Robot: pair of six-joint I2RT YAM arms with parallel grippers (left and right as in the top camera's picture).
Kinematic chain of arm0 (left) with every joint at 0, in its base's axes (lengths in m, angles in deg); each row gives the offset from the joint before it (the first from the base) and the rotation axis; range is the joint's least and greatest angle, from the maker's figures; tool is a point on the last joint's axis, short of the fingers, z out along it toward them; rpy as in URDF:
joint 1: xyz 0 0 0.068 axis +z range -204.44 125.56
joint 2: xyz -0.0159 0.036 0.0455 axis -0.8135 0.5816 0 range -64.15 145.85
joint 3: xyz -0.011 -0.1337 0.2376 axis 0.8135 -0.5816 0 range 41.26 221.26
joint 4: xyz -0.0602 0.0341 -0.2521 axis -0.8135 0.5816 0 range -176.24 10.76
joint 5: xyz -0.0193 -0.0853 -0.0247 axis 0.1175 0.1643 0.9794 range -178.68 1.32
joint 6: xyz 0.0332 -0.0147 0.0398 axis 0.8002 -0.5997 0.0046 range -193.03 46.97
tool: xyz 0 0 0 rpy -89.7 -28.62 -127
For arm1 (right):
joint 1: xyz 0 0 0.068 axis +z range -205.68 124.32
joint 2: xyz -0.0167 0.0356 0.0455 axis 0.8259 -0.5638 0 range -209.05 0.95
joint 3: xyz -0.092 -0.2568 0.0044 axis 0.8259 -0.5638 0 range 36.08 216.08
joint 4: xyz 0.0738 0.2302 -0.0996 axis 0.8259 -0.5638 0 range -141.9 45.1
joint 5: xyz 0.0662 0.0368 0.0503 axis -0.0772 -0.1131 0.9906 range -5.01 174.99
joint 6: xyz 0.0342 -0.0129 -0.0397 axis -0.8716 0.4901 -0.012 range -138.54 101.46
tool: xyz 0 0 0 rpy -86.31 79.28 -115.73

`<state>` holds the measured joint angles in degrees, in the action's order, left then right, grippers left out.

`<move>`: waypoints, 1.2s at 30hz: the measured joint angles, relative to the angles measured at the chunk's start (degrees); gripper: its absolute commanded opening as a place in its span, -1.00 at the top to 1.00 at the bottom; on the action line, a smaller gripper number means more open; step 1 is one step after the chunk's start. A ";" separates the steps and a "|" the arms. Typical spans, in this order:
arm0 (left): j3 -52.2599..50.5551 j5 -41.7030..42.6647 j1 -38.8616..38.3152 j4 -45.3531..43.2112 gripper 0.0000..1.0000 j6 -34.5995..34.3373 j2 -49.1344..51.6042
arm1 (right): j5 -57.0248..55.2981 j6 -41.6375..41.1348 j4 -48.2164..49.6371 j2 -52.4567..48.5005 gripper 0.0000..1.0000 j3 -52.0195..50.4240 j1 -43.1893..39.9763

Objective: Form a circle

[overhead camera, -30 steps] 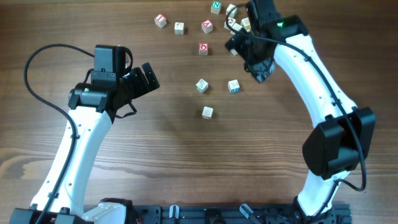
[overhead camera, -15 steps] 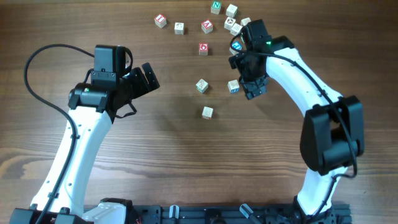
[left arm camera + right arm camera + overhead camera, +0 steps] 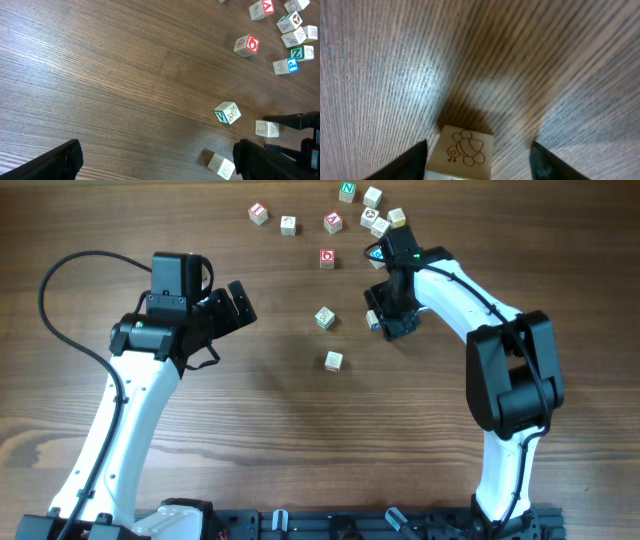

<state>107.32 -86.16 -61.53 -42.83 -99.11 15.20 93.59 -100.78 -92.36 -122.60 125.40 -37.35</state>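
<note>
No circle of touching cubes shows. Three pale letter cubes stand apart mid-table: a green-faced one (image 3: 325,317), one nearer the front (image 3: 333,361), and a third (image 3: 371,320) partly under my right gripper (image 3: 386,321). In the right wrist view this third cube (image 3: 466,150) shows a bee drawing and sits between the fingers of my right gripper (image 3: 480,156). It lies close to the left finger (image 3: 412,162), with a gap to the right one. My left gripper (image 3: 243,302) hovers open and empty left of the trio, as the left wrist view confirms (image 3: 157,161).
Several more letter cubes are scattered at the back: a red-faced one (image 3: 327,257), a row further left (image 3: 288,224), and a bunch by the right arm (image 3: 372,196). Both white arms reach in from the front edge.
My right gripper came down and left from the back bunch onto the right-hand cube of the trio, and its jaws narrowed around it. The left arm stayed still.
</note>
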 measured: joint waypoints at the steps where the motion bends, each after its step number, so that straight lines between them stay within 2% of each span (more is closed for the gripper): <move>1: 0.00 0.00 0.00 -0.02 -1.00 0.00 0.00 | -0.46 0.42 0.00 0.00 -0.11 0.00 0.00; 6: 0.00 0.00 0.00 -0.02 -1.00 0.00 0.00 | -1.18 0.87 0.02 0.00 0.12 0.00 -0.04; 14: 0.00 0.00 0.00 0.00 -1.00 0.00 0.00 | -1.20 1.07 0.46 0.00 0.28 0.00 -0.04; 17: 0.00 0.00 0.00 -0.02 -1.00 0.00 0.00 | -1.16 3.41 2.19 0.00 0.29 0.00 -0.04; 26: 0.00 0.00 0.00 0.00 -1.00 0.00 0.00 | -1.14 19.21 1.33 0.00 0.26 0.07 -0.04; 31: 0.00 0.00 0.00 0.00 -1.00 0.00 0.00 | 0.46 20.76 1.20 0.00 0.31 0.07 -0.04; 36: 0.00 0.00 0.00 0.00 -1.00 0.00 0.00 | 3.61 18.40 1.22 0.00 0.29 0.07 0.39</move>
<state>107.32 -86.16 -61.53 -42.83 -99.11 15.20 97.19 -82.38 -91.14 -122.60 125.46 -36.96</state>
